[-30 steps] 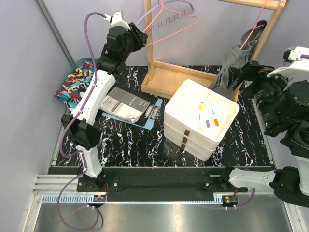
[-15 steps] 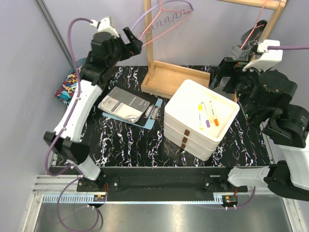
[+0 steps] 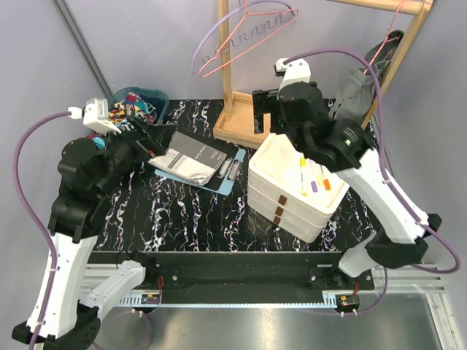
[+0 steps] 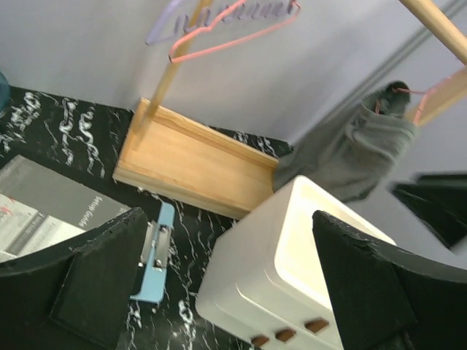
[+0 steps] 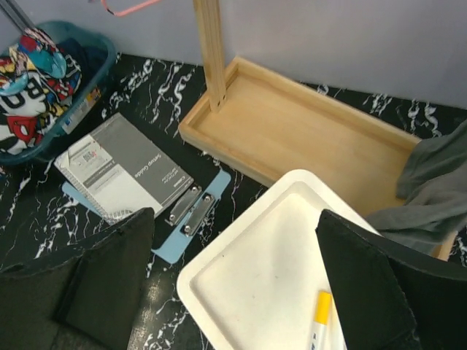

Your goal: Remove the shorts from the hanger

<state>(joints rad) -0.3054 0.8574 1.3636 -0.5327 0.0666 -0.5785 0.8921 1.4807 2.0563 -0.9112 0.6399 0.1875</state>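
Two spread wide, empty | left end effector (image 4: 230, 288) | right end effector (image 5: 237, 284)

Bright, even light (soft shadows); wrist views sharp.

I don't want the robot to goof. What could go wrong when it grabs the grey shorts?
The grey shorts hang on a thin pink hanger at the right end of the rack. A hard tug might pull the hanger off too, or rock the rack. The right gripper is open above the white trays, so swinging toward the shorts might bump the markers lying there.
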